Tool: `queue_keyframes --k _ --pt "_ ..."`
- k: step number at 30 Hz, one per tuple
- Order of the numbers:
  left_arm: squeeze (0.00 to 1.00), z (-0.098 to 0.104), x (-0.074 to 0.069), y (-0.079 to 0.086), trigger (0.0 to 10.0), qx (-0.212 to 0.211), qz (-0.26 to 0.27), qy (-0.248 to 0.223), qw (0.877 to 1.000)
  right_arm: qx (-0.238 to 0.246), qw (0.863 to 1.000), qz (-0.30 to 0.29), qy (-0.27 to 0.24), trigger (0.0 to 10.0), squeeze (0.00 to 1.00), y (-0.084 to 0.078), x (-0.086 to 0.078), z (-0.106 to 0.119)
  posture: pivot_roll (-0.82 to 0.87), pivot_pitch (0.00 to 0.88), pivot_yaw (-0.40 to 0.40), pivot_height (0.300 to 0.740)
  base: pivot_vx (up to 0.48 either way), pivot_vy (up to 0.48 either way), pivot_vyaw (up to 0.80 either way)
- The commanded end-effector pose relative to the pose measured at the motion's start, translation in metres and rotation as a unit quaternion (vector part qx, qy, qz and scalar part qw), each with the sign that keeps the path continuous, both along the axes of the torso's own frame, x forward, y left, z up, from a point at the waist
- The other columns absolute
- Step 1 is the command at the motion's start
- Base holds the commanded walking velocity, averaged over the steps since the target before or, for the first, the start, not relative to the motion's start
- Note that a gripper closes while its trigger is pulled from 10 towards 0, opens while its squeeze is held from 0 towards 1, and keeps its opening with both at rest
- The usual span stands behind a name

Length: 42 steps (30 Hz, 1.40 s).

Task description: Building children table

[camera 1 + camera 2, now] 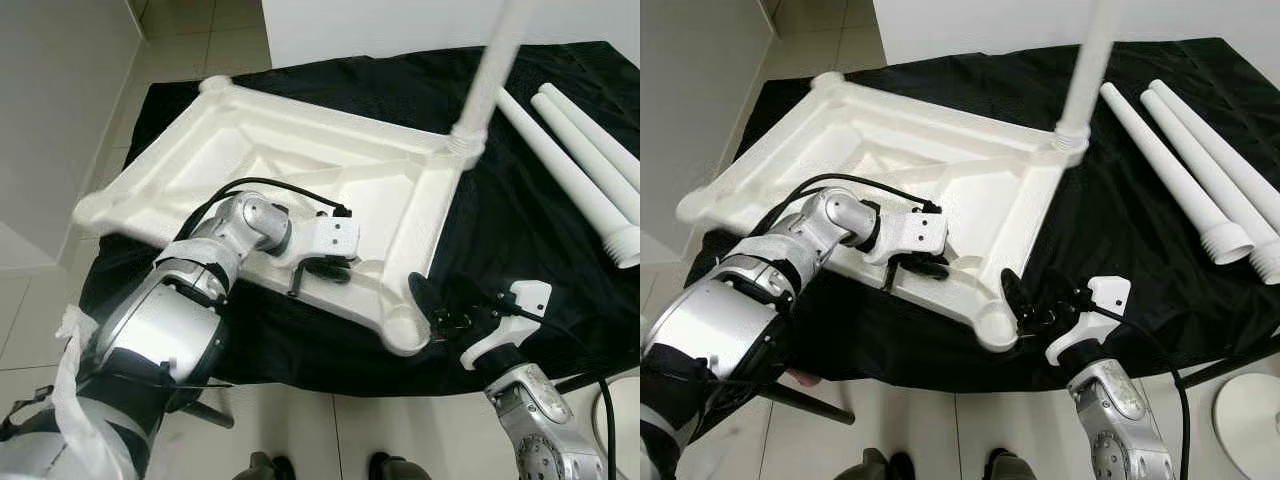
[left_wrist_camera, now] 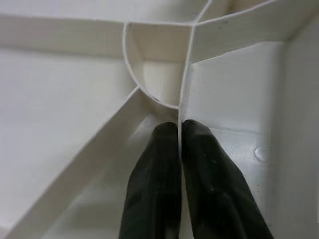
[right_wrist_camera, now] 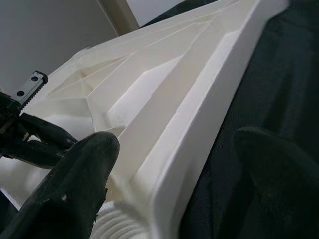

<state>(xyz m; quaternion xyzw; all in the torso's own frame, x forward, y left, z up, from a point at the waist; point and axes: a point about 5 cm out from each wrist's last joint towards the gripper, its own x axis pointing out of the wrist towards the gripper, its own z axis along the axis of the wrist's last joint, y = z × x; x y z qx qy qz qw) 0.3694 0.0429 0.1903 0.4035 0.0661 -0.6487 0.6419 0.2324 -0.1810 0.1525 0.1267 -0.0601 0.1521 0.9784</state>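
One white tabletop (image 1: pixel 300 170), inverted on one black cloth (image 1: pixel 500 230), four corner sockets. Four table legs: one upright leg (image 1: pixel 490 70) seated in the socket at 1 o'clock; three loose legs (image 1: pixel 590 170) flat on the cloth at 3 o'clock. Left end effector (image 1: pixel 322 272): at 6 o'clock on the near rail; the left wrist view shows its fingers (image 2: pixel 154 179) clenched on a thin inner rib. Right end effector (image 1: pixel 1035 300): at 5 o'clock, released; the right wrist view shows it straddling the near corner's rail.
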Motion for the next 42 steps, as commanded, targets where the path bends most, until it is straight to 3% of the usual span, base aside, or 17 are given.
queue_keyframes --k 1,6,11,12,14,15,16,17,23,24,25,26,30,36,38,39,42 --pt "0.0 -0.012 0.0 0.007 0.0 -0.036 0.044 0.032 0.998 0.004 1.0 -0.002 0.001 10.0 0.0 0.002 0.0 -0.002 -0.12 0.15 0.135 0.74 0.0 0.0 0.0" --pt "0.0 -0.002 0.0 -0.005 0.0 -0.102 0.042 0.036 0.993 0.009 1.0 -0.008 -0.001 10.0 0.0 0.002 0.002 -0.002 -0.11 0.151 0.132 0.74 0.0 0.0 0.0" --pt "0.0 0.0 -0.004 -0.014 0.0 -0.124 0.019 0.03 0.992 0.011 1.0 -0.01 -0.004 10.0 0.0 0.002 0.006 -0.002 -0.1 0.153 0.131 0.74 0.0 0.0 0.0" --pt "0.0 0.0 -0.006 -0.017 7.5 -0.13 0.012 0.029 0.991 0.013 1.0 -0.011 -0.006 10.0 0.0 0.002 0.008 -0.001 -0.1 0.153 0.129 0.74 0.0 0.0 0.0" --pt "0.0 0.001 -0.007 -0.019 7.5 -0.134 0.008 0.028 0.99 0.014 1.0 -0.012 -0.007 10.0 0.0 0.002 0.009 -0.001 -0.1 0.153 0.129 0.74 0.0 0.0 0.0" --pt "0.0 -0.001 -0.008 -0.02 10.0 -0.138 0.007 0.039 0.99 0.014 1.0 -0.013 -0.009 10.0 0.0 0.003 0.01 0.0 -0.09 0.153 0.127 0.74 0.0 0.0 0.0" --pt "0.0 -0.001 -0.008 -0.021 10.0 -0.14 0.007 0.047 0.989 0.013 1.0 -0.014 -0.011 10.0 0.0 0.004 0.012 0.0 -0.09 0.153 0.127 0.74 0.0 0.0 0.0" --pt "1.0 0.0 -0.007 -0.018 10.0 -0.145 0.012 0.047 0.988 0.014 1.0 -0.019 -0.017 10.0 0.0 0.004 0.016 0.003 -0.08 0.153 0.125 0.74 0.0 0.0 0.0" --pt "1.0 0.012 -0.003 -0.011 10.0 -0.172 0.021 0.032 0.984 0.012 0.999 -0.022 -0.024 10.0 0.0 0.004 0.021 0.005 -0.08 0.15 0.12 0.74 0.0 0.0 0.0" --pt "0.9 0.015 -0.002 -0.009 10.0 -0.179 0.021 0.031 0.983 0.012 0.999 -0.022 -0.026 10.0 0.0 0.005 0.022 0.005 -0.08 0.147 0.116 0.74 0.0 0.0 0.0" --pt "0.26 0.018 -0.002 -0.007 10.0 -0.188 0.02 0.032 0.981 0.013 0.999 -0.023 -0.027 10.0 0.0 0.005 0.023 0.006 -0.08 0.143 0.114 0.74 0.0 0.0 0.0" --pt "0.0 0.021 -0.001 -0.005 10.0 -0.199 0.021 0.036 0.979 0.012 0.999 -0.023 -0.029 10.0 0.0 0.005 0.023 0.007 -0.08 0.143 0.114 0.74 0.0 0.0 0.0" --pt "0.0 0.039 0.0 0.004 10.0 -0.274 0.031 0.063 0.959 0.017 0.999 -0.018 -0.039 10.0 0.0 0.005 0.029 0.011 -0.07 0.127 0.096 0.74 0.0 0.0 0.0" --pt "0.0 0.049 0.005 0.014 10.0 -0.34 0.068 0.073 0.935 0.019 0.998 -0.007 -0.052 10.0 0.0 0.007 0.033 0.016 -0.06 0.114 0.081 0.74 0.0 0.0 0.0" --pt "0.0 0.051 0.009 0.022 10.0 -0.378 0.115 0.089 0.914 0.019 0.998 -0.006 -0.061 10.0 0.0 0.006 0.036 0.02 -0.06 0.104 0.073 0.74 0.0 0.0 0.0" --pt "0.0 0.051 0.009 0.022 10.0 -0.378 0.115 0.089 0.914 0.019 0.998 -0.006 -0.061 10.0 0.0 0.006 0.036 0.02 -0.06 0.104 0.073 0.74 0.0 0.0 0.0" --pt "0.0 0.047 0.016 0.036 10.0 -0.419 0.194 0.088 0.883 0.022 0.997 -0.009 -0.07 10.0 0.0 0.002 0.041 0.027 -0.05 0.095 0.055 0.74 0.0 0.0 0.0"
